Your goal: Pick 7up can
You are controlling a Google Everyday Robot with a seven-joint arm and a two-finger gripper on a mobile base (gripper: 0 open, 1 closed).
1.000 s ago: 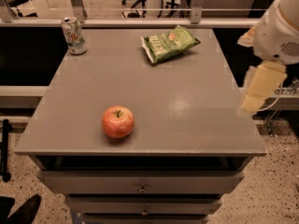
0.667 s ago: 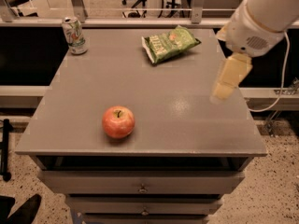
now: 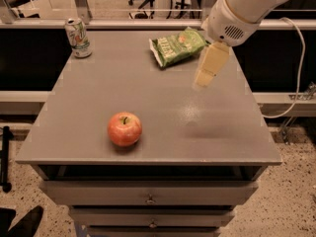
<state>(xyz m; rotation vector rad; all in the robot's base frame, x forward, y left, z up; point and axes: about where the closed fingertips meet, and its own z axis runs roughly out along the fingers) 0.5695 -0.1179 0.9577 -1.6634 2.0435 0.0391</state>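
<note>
The 7up can (image 3: 78, 37) stands upright at the far left corner of the grey table (image 3: 89, 102). It is white and green with a silver top. My gripper (image 3: 203, 82) hangs over the right half of the table, just in front of the green chip bag, pointing down and left. It is far to the right of the can and holds nothing that I can see.
A green crinkled chip bag (image 3: 177, 47) lies at the far middle of the table. A red apple (image 3: 124, 129) sits near the front left. A white cable (image 3: 295, 73) hangs off the right side. Drawers are below the tabletop.
My arm has swung left from beyond the table's right edge to over the right half of the table. The can, bag and apple have not moved.
</note>
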